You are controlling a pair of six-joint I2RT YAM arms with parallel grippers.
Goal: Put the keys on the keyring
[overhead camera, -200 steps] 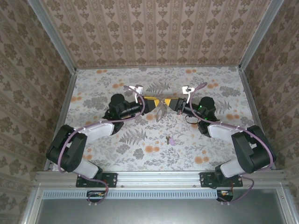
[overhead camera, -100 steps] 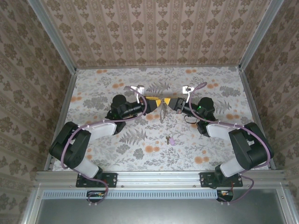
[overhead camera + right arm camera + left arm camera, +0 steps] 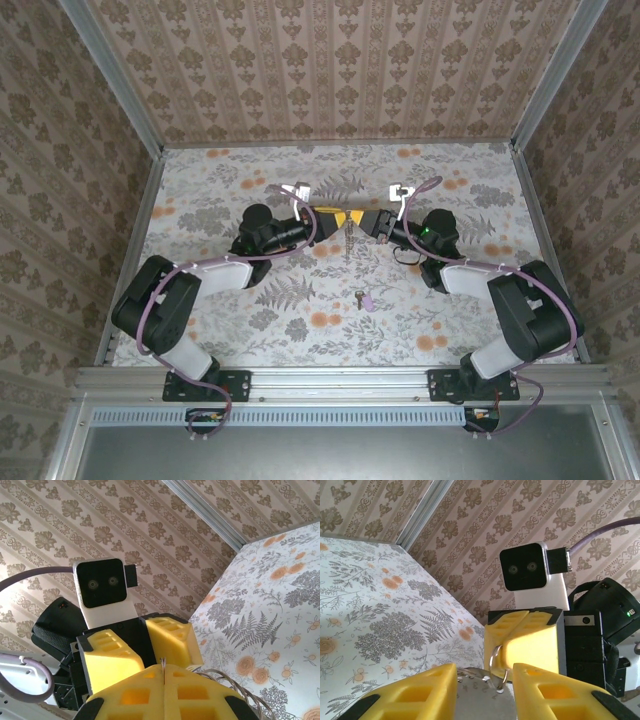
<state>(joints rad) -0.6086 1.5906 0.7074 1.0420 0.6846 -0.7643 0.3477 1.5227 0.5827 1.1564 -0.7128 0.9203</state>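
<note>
- the keyring (image 3: 348, 238) is up between the two pincer tips at mid-surface. from above it is edge-on, a thin brownish-grey sliver with its long axis running from the tips toward the near edge.
- left pincer (image 3: 338, 214): its yellow fingers (image 3: 410, 695) are blocky, ribbed plastic with hollow pockets. they stand partly apart, and dull silvery metal of the keyring (image 3: 479, 700) shows in the gap between them, but they are still closing, so it does not yet grip the keyring.
- right pincer (image 3: 357, 219) faces it tip to tip. its yellow fingers are pressed flush with only a seam between them.
- a small wire ring (image 3: 496, 662), thin, round and bright, sits at the end of that seam. in the right wrist view a fine sliver stands up out of the seam, so the ring looks nipped there.
- also in the right wrist view, a thin ridged metal arc curves away just beside the closed tips.
- the key (image 3: 362, 298) lies flat on the surface (image 3: 220, 170), on the near side of the pincers and well apart from the keyring. it is tiny, with a silvery blade and a pinkish-purple head. its long axis runs roughly left to right, head to the right.
- the surface is matt, printed with grey ferns and orange blossoms.
- the walls (image 3: 330, 70) carry striped damask paper between aluminium rails.
</note>
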